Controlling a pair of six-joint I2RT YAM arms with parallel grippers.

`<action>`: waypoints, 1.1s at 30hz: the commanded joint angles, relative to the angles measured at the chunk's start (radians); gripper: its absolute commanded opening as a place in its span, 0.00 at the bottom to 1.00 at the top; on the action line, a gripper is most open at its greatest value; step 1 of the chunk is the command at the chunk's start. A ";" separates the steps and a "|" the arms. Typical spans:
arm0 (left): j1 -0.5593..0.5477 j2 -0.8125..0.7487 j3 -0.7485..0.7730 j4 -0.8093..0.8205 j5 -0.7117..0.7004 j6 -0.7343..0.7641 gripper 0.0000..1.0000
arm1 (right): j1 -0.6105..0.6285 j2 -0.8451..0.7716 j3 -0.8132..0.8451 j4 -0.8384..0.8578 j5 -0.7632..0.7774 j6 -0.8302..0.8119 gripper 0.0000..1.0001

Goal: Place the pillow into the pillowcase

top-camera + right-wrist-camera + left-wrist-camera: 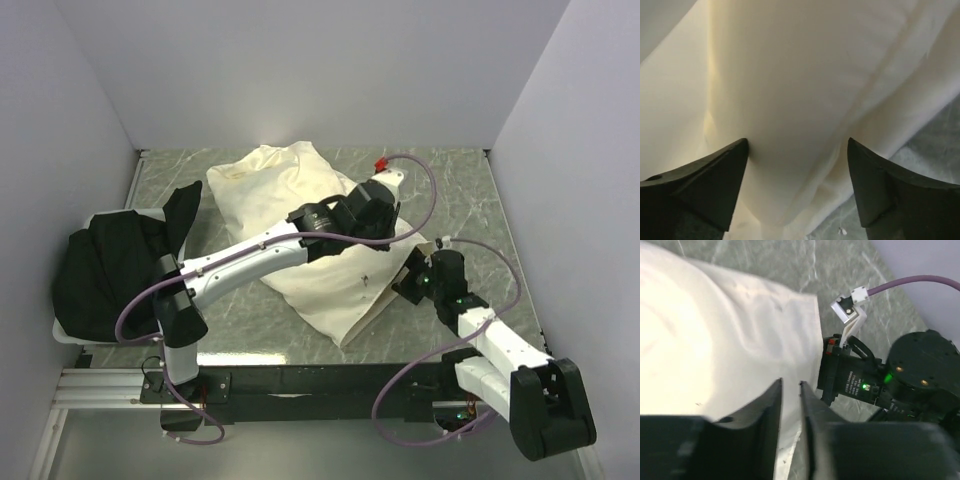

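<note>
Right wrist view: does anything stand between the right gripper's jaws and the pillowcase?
Nothing visible does. The right gripper has its jaws wide apart, and the pillowcase fabric bulges directly between them.

One thin, cream-white fabric pillowcase [335, 285] lies mid-table; what fills its plump far end cannot be told. One heap of black cloth [110, 265] sits at the left on one white tray [62, 335]. There are two white-and-black robot arms, with one left gripper [790, 432] and one right gripper [797, 175]. One small red connector [380, 162] is visible.

Table [480, 200]: pillowcase [270, 185], tray [62, 337] w/ cloth [105, 265].
</note>
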 commanded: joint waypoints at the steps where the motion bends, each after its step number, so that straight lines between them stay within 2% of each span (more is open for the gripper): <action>1: -0.001 0.027 -0.027 0.076 0.092 -0.041 0.13 | 0.015 -0.073 -0.114 0.185 -0.076 0.088 0.88; 3: -0.015 0.061 -0.015 0.081 0.100 -0.050 0.07 | 0.049 -0.061 -0.130 0.247 -0.073 0.111 0.88; 6: -0.046 0.069 -0.019 0.072 0.076 -0.067 0.11 | 0.075 -0.011 -0.118 0.265 -0.043 0.116 0.88; 7: -0.056 0.060 -0.033 0.072 0.020 -0.084 0.29 | 0.077 0.001 -0.124 0.286 -0.046 0.125 0.86; 8: -0.081 0.046 -0.077 0.067 -0.042 -0.104 0.35 | 0.077 0.026 -0.124 0.317 -0.046 0.125 0.84; 9: -0.089 0.002 -0.107 0.052 -0.103 -0.136 0.38 | 0.075 0.040 -0.124 0.330 -0.052 0.128 0.72; 10: -0.093 -0.027 -0.145 0.031 -0.216 -0.241 0.50 | 0.077 0.051 -0.124 0.339 -0.056 0.133 0.64; 11: -0.093 -0.070 -0.268 0.044 -0.243 -0.291 0.55 | 0.075 0.064 -0.122 0.343 -0.056 0.136 0.44; 12: -0.095 -0.169 -0.345 0.062 -0.265 -0.331 0.58 | 0.075 0.068 -0.124 0.345 -0.050 0.138 0.39; 13: -0.093 -0.225 -0.422 0.076 -0.289 -0.427 0.62 | 0.077 0.071 -0.131 0.356 -0.050 0.139 0.38; 14: -0.093 -0.280 -0.567 0.104 -0.318 -0.472 0.62 | 0.077 0.081 -0.133 0.377 -0.052 0.142 0.30; 16: -0.093 -0.431 -0.685 0.113 -0.341 -0.580 0.60 | 0.089 0.103 -0.130 0.402 -0.058 0.157 0.22; 17: -0.098 -0.475 -0.778 0.097 -0.363 -0.619 0.60 | 0.100 0.136 -0.125 0.440 -0.062 0.167 0.14; 21: -0.139 -0.630 -0.970 -0.006 -0.418 -0.814 0.61 | 0.153 0.193 -0.093 0.480 -0.055 0.196 0.10; 22: -0.149 -0.640 -1.002 -0.028 -0.421 -0.907 0.63 | 0.170 0.199 -0.077 0.477 -0.049 0.197 0.09; 25: -0.181 -0.658 -1.122 -0.019 -0.398 -1.013 0.63 | 0.233 0.232 -0.043 0.504 -0.018 0.217 0.07; 33: -0.210 -0.641 -1.289 0.202 -0.338 -1.058 0.64 | 0.305 0.304 0.020 0.526 0.005 0.223 0.04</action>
